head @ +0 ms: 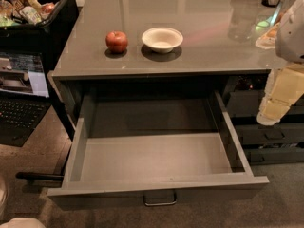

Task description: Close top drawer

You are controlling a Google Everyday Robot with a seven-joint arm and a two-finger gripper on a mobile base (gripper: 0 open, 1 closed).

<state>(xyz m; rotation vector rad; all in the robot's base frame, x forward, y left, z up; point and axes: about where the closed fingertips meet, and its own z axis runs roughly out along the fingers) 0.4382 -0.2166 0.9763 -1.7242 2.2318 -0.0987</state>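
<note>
The top drawer (pixel 156 158) stands pulled far out from under the bench (pixel 90 18), its grey inside bare and its front panel with the small loop handle (pixel 159 199) nearest the camera. The gripper (pixel 271 112) hangs at the right, beside the drawer's right wall and in front of the narrower drawers (pixel 270 136), apart from the front panel; whether it is spread or pressed together I cannot tell. The chief risk, as I judge it, is a push from where it hangs now: contact on the right corner instead of the middle of the panel could skew the drawer on its runners and jam it. A hard shove could also jolt the bench and set the apple (pixel 117 41) rolling toward the bowl (pixel 162 39).
</note>
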